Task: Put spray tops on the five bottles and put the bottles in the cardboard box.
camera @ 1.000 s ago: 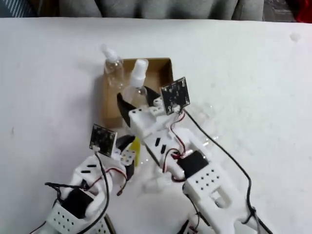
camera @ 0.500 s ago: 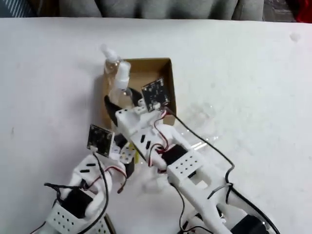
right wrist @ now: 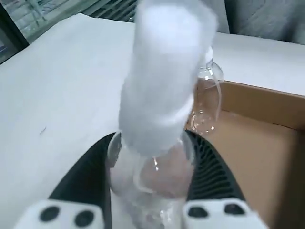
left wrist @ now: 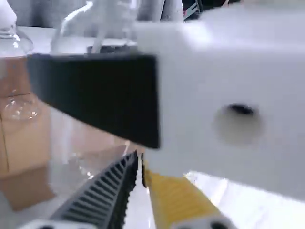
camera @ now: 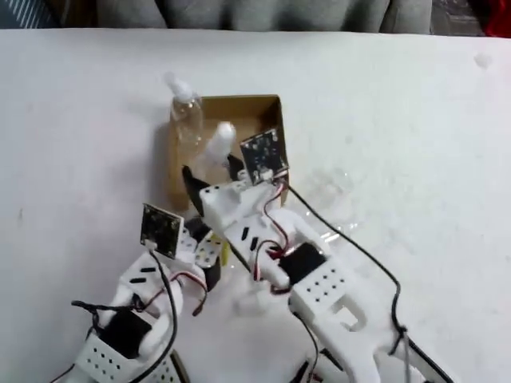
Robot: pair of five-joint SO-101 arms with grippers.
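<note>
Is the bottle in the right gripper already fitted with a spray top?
Yes: a white spray top sits on the clear bottle clamped in the right gripper.

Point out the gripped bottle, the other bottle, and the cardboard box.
gripped bottle (right wrist: 164, 81): right wrist view, white spray top.
other bottle (camera: 185, 120): high view, clear body.
cardboard box (camera: 257, 116): high view, bare floor.

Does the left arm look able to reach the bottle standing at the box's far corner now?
Probably not: the right pincer, holding a second bottle over the cardboard box, sits between the left pincer and the standing bottle.
</note>
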